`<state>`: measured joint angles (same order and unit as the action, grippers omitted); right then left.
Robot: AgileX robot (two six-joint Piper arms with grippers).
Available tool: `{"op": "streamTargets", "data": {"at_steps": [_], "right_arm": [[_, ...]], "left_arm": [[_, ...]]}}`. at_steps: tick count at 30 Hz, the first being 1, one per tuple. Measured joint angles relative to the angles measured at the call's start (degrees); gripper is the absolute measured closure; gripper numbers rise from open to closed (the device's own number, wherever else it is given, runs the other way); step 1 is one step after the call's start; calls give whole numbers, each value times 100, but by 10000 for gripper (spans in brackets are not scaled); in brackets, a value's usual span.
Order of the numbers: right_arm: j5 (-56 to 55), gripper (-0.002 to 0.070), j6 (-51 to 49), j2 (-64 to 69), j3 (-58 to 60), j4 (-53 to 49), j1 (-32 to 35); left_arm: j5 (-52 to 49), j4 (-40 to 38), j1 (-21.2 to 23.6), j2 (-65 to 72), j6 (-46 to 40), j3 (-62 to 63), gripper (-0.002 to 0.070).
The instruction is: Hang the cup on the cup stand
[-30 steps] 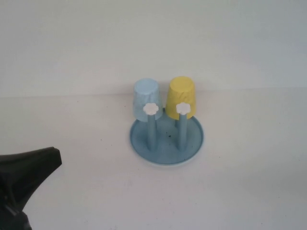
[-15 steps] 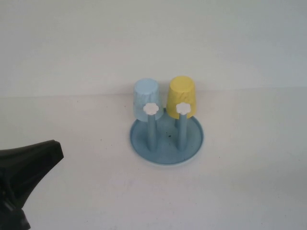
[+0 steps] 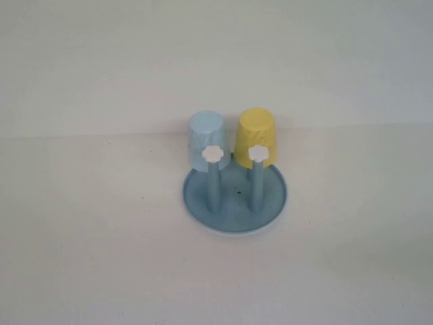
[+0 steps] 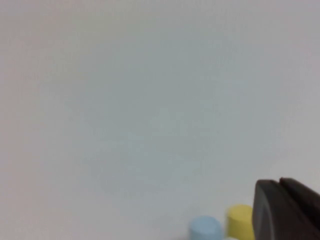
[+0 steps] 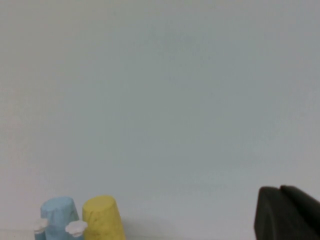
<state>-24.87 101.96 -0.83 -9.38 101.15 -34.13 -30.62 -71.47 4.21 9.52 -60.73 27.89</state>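
Change noted: the left arm, seen at the lower-left corner of the high view a sec ago, is now gone from that view; only bench [image 3: 81, 257] and stand remain there. Left hand [image 4: 287, 210] shows only as a dark part at the edge of its own wrist view, well clear of the work; cannot tell whether it is wide or narrow, and it carries nothing visible. Right hand [image 5: 287, 212] likewise appears only as a dark part in its wrist view, away from the stand; spread cannot be told, no load seen. Cup [image 3: 255, 139] sits inverted over a rear peg of the stand [image 3: 235, 196], right side, just beside the blue cup [image 3: 206, 139] inverted on the neighbouring rear peg. Two front pegs are bare, white caps [image 3: 213, 154] showing. Cup looks upright on its peg, no visible tilt, nothing touching it. Judgement: hang is done, left-arm pull-back reads as retreat after release; task approx. complete. Risk low; nothing near enough to knock the cup.
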Motion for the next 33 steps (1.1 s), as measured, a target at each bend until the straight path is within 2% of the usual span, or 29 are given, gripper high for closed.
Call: {"op": "streamTargets", "data": {"at_steps": [3, 5, 6, 10, 12, 13, 16, 20, 23, 27, 33], "right_arm": [[0, 678, 0, 0, 0, 0, 0], [0, 678, 0, 0, 0, 10, 0], [0, 678, 0, 0, 0, 10, 0], [-13, 678, -9, -4, 0, 10, 0], [-13, 678, -9, -4, 0, 10, 0], [-13, 678, -9, -4, 0, 10, 0], [-13, 678, -9, -4, 0, 10, 0], [-13, 678, -9, -4, 0, 10, 0], [-13, 678, -9, -4, 0, 10, 0], [-13, 678, -9, -4, 0, 10, 0], [-13, 678, -9, -4, 0, 10, 0]], "left_arm": [[1131, -375, 0, 57, 195, -551, 676], [1688, 98, 40, 114, 1091, -983, 676], [1781, 818, 70, 43, 1927, -1209, 676], [1639, 4493, 97, -195, 5655, -1914, 676], [1623, 5596, 97, -322, 6570, -2121, 675], [1609, 5938, 97, -399, 6739, -2240, 676], [1858, 6291, 86, -655, 6421, -2553, 676], [2062, 5945, 78, -982, 5598, -2815, 676], [1450, 5804, 3, -1024, 5570, -2789, 676], [1235, 5823, -457, -1024, 5362, -2807, 675], [1235, 5892, -1462, -1024, 5060, -2807, 677]]}}
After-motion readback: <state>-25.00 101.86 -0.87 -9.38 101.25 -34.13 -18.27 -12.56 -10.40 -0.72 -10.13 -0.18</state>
